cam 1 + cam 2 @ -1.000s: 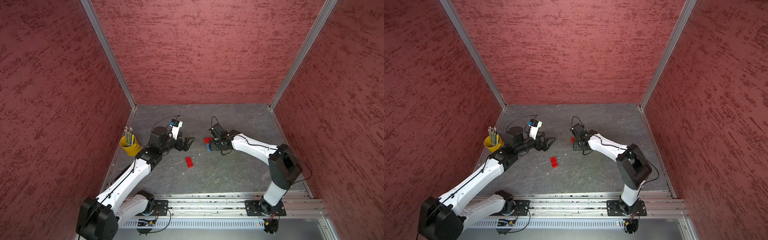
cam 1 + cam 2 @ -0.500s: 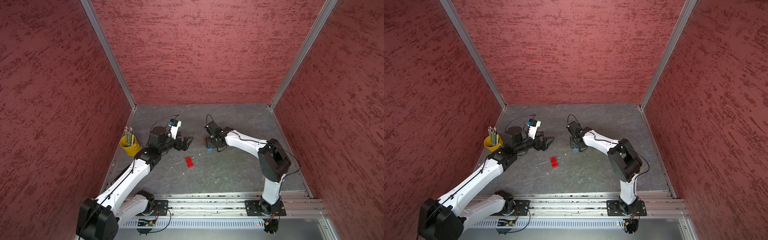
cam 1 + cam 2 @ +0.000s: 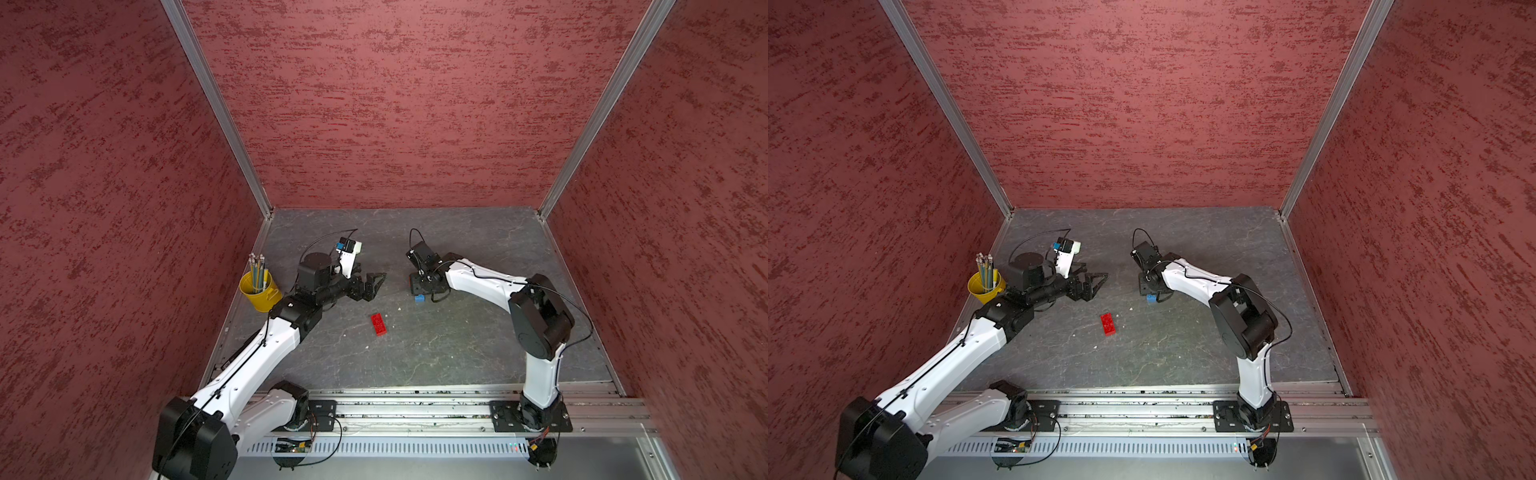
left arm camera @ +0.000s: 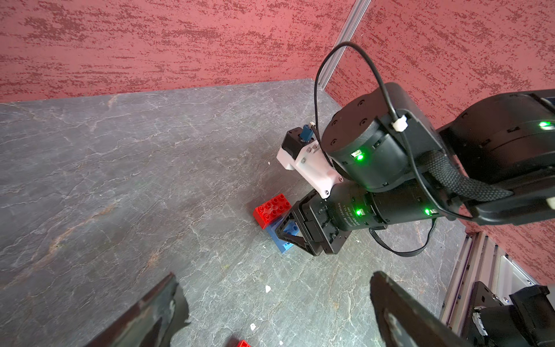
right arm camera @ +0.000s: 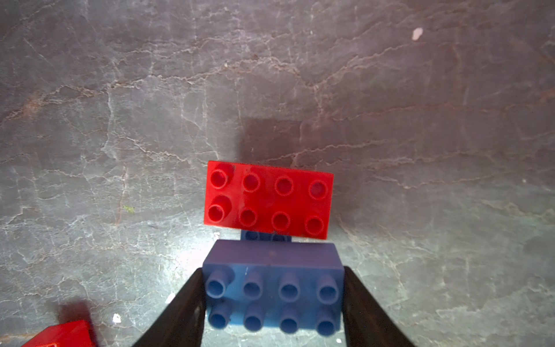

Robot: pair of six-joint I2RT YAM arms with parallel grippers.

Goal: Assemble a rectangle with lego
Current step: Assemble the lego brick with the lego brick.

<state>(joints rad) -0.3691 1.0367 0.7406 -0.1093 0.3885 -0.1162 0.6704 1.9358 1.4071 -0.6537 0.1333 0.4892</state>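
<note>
We reckon we are mid-join: right claw [image 5: 273, 272] clenched on a blue brick [image 5: 270, 300] just beside the red brick [image 5: 268, 199] capping a second blue brick [image 5: 265, 235], left claw [image 3: 373, 284] released, apart from it; next, we seat ours flush against that red brick.

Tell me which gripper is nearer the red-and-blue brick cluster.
Right. The right gripper is clamped on a blue brick just beside the cluster; the left gripper hangs open, well apart from it.

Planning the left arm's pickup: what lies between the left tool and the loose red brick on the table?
Nothing. Only bare gray table lies between the open left tool and the loose red brick. This shows in both top views.
</note>
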